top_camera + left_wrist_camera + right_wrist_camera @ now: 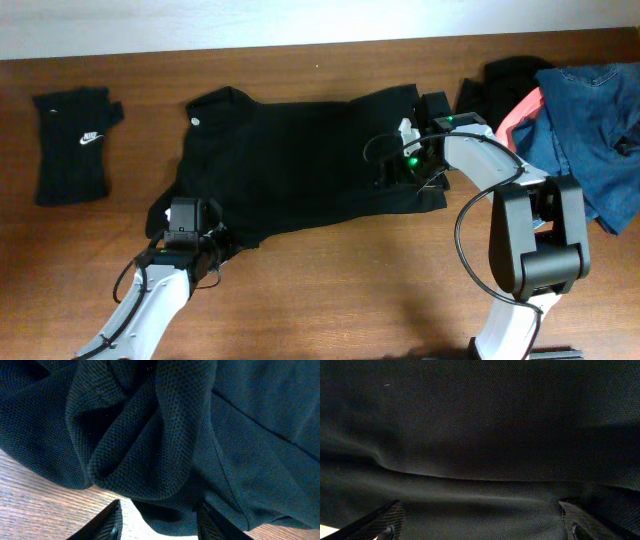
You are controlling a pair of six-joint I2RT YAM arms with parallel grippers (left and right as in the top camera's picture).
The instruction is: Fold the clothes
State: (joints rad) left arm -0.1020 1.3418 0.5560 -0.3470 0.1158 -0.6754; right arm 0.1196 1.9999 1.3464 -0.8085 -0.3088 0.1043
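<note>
A black polo shirt lies spread on the wooden table. My left gripper sits at the shirt's lower left corner. In the left wrist view its open jaws straddle a bunched fold of the black fabric at the hem. My right gripper rests on the shirt's right side near the sleeve. In the right wrist view its jaws are spread wide over flat black fabric.
A folded black garment with a white logo lies at the far left. A pile of clothes at the far right holds blue jeans, a black item and something red.
</note>
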